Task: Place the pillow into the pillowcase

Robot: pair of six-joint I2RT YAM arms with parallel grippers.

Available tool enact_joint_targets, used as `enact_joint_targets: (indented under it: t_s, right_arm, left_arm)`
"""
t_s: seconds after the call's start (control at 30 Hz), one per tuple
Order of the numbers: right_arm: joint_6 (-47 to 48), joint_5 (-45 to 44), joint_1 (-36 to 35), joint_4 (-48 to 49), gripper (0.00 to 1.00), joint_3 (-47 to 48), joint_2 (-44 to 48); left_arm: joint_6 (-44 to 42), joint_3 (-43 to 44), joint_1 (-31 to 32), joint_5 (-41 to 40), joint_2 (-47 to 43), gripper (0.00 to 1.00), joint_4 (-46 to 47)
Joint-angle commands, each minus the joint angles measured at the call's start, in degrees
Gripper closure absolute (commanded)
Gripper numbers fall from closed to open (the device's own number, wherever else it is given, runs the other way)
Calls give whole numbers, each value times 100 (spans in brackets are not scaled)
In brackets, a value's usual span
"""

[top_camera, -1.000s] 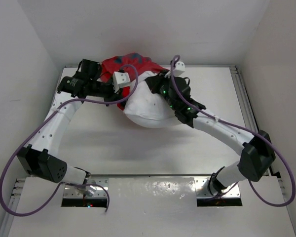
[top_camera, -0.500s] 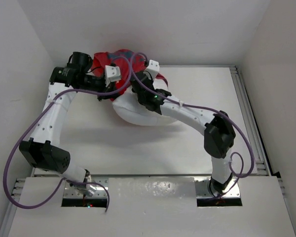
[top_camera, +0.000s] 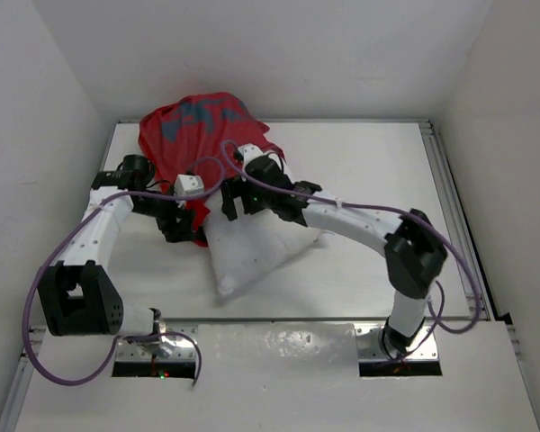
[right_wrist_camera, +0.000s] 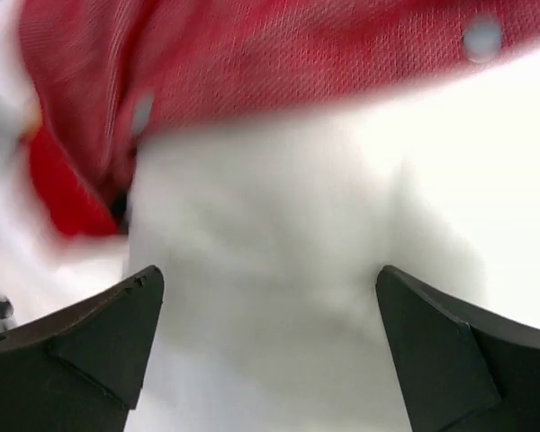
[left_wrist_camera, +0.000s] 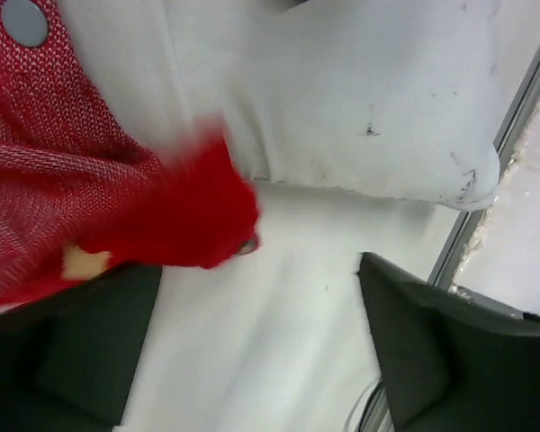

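**A:** Where did the pillow lie?

**B:** The pillow (top_camera: 252, 256) lay mid-tabletop (top_camera: 369, 162), with its near-left corner bare. Its far end was under the red pillowcase (top_camera: 193, 126), which was heaped toward the far left. I couldn't tell how deep it sat inside.

**A:** And its long axis?

**B:** By my judgement it ran near to far, leaning left at the far end. That would put the case's mouth facing near and right.

**A:** And the pincers?

**B:** The right pincer (right_wrist_camera: 268, 274) was spread wide over the white cloth, just near of the red hem, and pinched nothing. I couldn't tell whether it touched the pillow. The left pincer (left_wrist_camera: 252, 297) was spread too, at the pillow's left edge. A blurred fold of red lay against one finger but was not clamped between the two.

**A:** Which arm was nearer?

**B:** The right one was over the pillow itself, and the left was closer to the hem. I'd judge the hem needed drawing nearward along that axis, and the left arm was better placed for that.

**A:** Any writing?

**B:** None was legible. There were bluish shapes on the case, too small to read, and a few dark specks on the pillow. I saw no tag.
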State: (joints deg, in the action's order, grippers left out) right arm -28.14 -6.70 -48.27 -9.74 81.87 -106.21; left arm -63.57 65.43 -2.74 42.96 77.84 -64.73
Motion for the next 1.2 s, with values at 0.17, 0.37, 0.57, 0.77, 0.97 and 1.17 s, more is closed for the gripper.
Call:
enact_joint_targets:
  t_s: [0.17, 0.37, 0.57, 0.77, 0.97, 1.17]
  right_arm:
    - [909, 794, 625, -310, 100, -1513, 2400]
    - [416, 687, 1591, -28, 31, -2175, 3045]
    - [116, 1601, 2454, -362, 1, -1771, 2475]
    - [239, 2129, 2559, -29, 1, -1700, 1737]
    - [72, 3120, 2604, 604, 1, -1376, 682]
    - [28, 3613, 2226, 780, 42, -909, -56]
  left_arm:
    - [283, 1776, 213, 298, -50, 0, -137]
    - [2312, 2624, 1573, -842, 703, 86, 1619]
    - [2938, 3273, 2752, -3517, 2128, 19, 2640]
    - [3184, 3538, 3034, -5148, 2920, 17, 3853]
    - [3184, 3705, 2973, -4660, 3299, 70, 3600]
    - [3132, 3819, 3078, -3577, 3106, 100, 2932]
